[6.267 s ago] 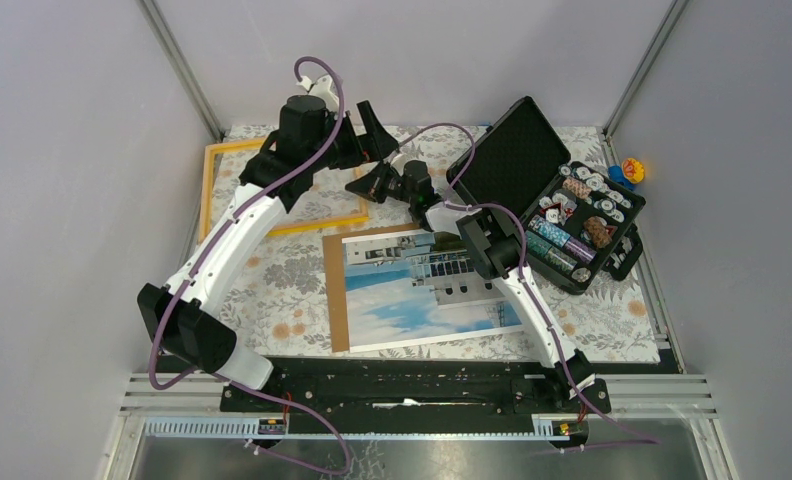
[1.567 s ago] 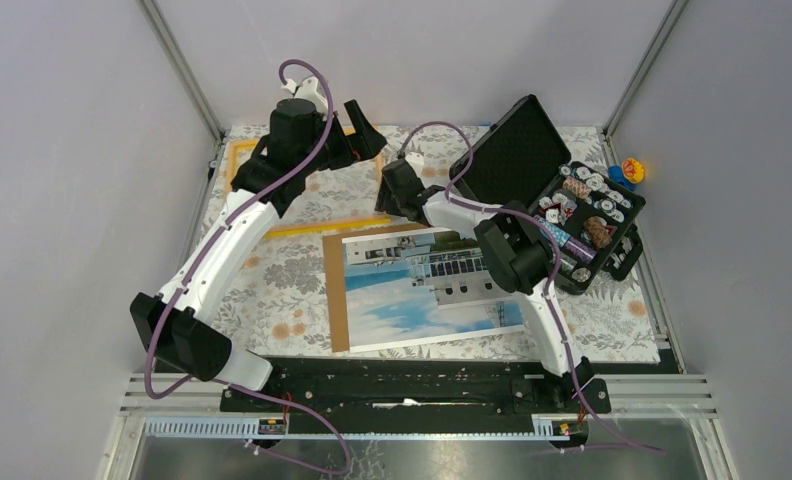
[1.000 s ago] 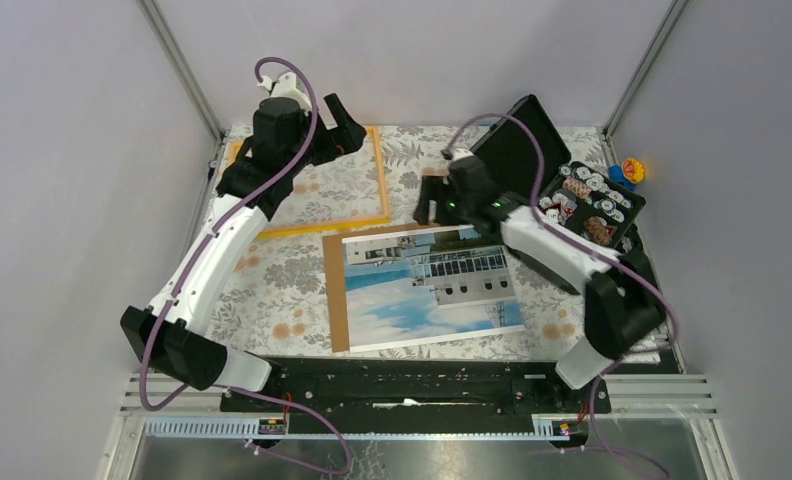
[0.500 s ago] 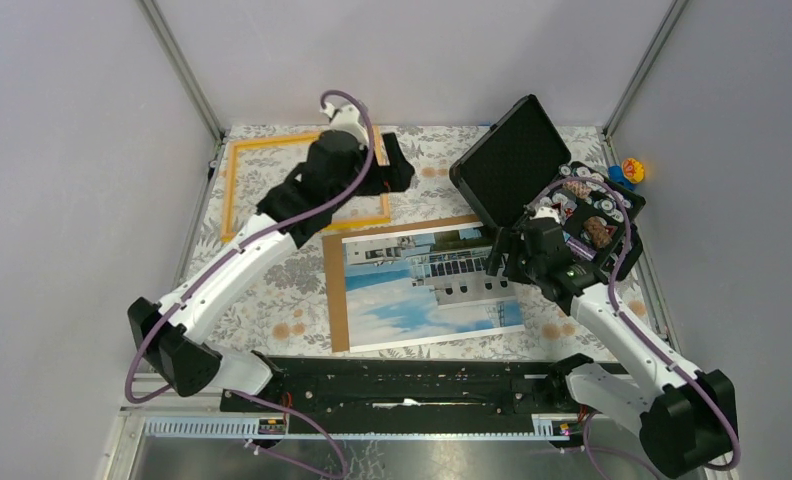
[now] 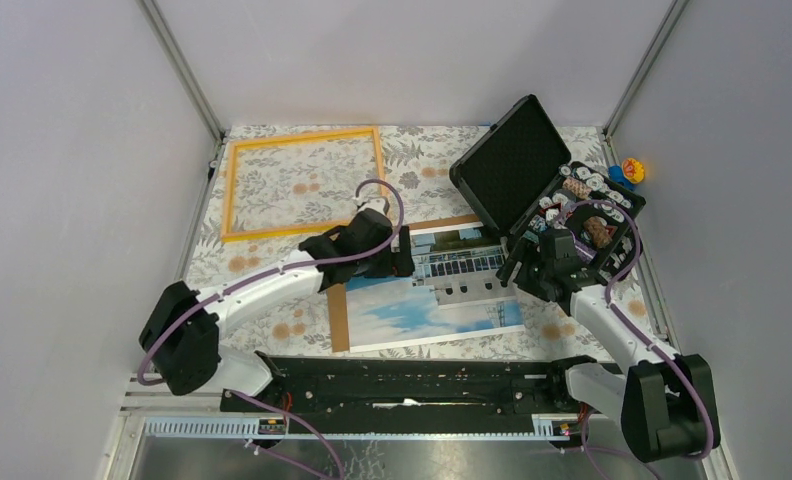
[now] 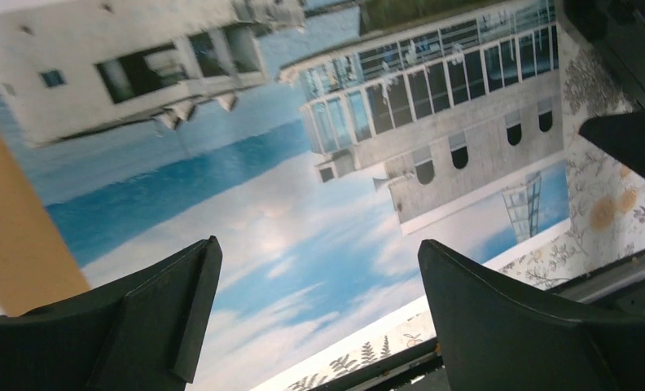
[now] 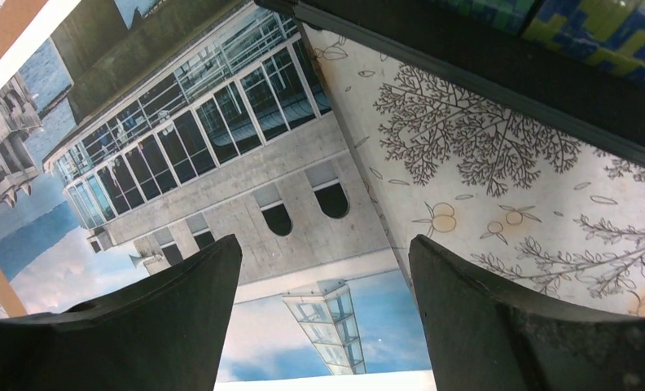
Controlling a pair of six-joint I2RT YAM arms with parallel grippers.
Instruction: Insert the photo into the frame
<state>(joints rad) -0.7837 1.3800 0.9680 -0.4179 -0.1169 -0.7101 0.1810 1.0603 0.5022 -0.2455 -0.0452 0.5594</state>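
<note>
Both arms are over the photo [image 5: 432, 310] now, so you're on the pick-up step. The print lies flat and face up on the brown backing board [image 5: 338, 300], near the middle of the worktop [image 5: 272, 290]. Your left fingers [image 6: 140, 326] are spread wide over the sky part of the picture with nothing between them. Your right fingers [image 7: 498, 326] are wide apart too, and empty. They straddle the photo's right-hand edge, one over the building and one over the floral cloth. I can't tell whether either pair touches the paper.

The frame [image 5: 304, 136] lies flat in the far left corner, its near right corner right next to the print's backing board, with only cloth showing inside it. The open black case [image 5: 512, 170] stands just beside your right arm, so mind that side.

As I read it, nothing is placed yet. The next move calls for getting one edge of that thin sheet up. The right edge looks like the best bet, because a pinch from above on flat paper will likely slip or crease it. Once it's up, carry it left and square it to the frame.
</note>
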